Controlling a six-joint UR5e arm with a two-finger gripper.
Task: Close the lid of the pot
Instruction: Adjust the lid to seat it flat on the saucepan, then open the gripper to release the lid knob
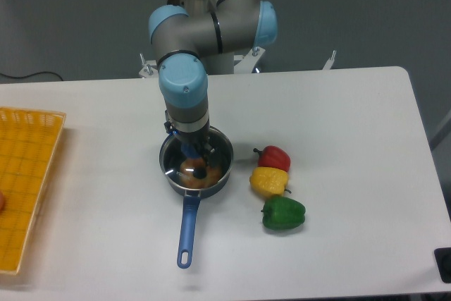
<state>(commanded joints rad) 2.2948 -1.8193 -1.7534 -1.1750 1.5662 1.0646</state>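
Note:
The pot (pixel 173 167) is a small dark saucepan in the middle of the table, its long blue handle (pixel 187 227) pointing toward the front edge. The pot lid (pixel 220 153), a glass disc with a metal rim, lies over the pot's mouth and looks about level with the rim. Its dark blue knob (pixel 200 172) shows at the centre. Something orange shows through the glass. My gripper (pixel 198 156) points straight down over the lid, its fingertips at the knob. The wrist partly hides the fingers, so I cannot tell whether they grip the knob.
A red pepper (pixel 273 156), a yellow pepper (pixel 269 180) and a green pepper (pixel 283 213) lie in a row just right of the pot. A yellow basket (pixel 25 181) sits at the table's left edge.

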